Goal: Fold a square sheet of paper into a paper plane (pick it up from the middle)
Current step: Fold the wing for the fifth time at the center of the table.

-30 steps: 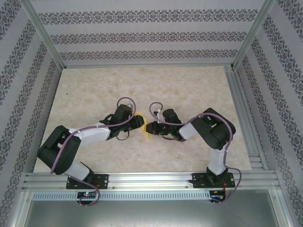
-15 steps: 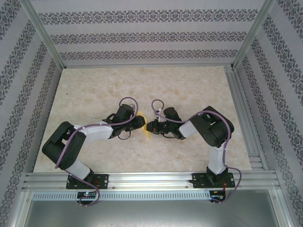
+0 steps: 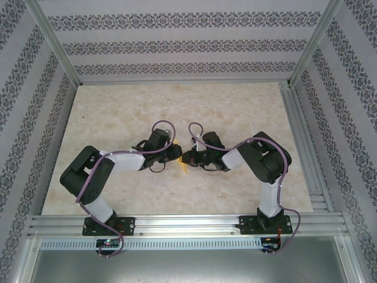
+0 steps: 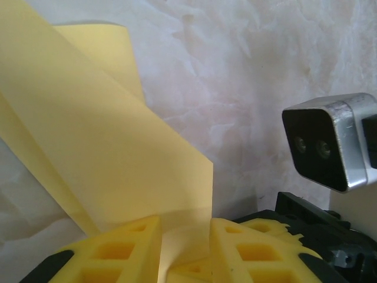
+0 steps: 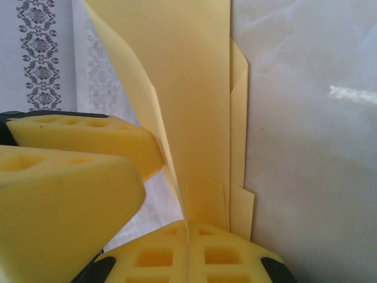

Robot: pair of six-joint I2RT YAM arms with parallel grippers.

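From above, the wrists of both arms crowd together at the middle of the worktop [image 3: 235, 106]. The left tool [image 3: 175, 154] and right tool [image 3: 188, 158] meet tip to tip, their jaws too small and dark to read here. The square sheet of paper [image 3: 184, 167] shows as a yellow sliver just below and between them (the wrists cover the rest).

In the left wrist view the sheet [image 4: 118, 147], folded into layers, rises tilted out of the narrow gap of the left tool [image 4: 185, 224], and the frame cuts off its upper left. The fingers [image 4: 123, 250] stand close on either side; I cannot tell whether they press it. A silver-edged camera block [image 4: 330, 147] sits to the right, apart from the paper.

In the right wrist view the right tool [image 5: 188, 227] is closed on the sheet's [image 5: 194, 88] lower edge, and the paper stands up from the seam. The left tool's fingers [image 5: 76, 141] reach in from the left, blurred, right beside the paper (contact unclear).
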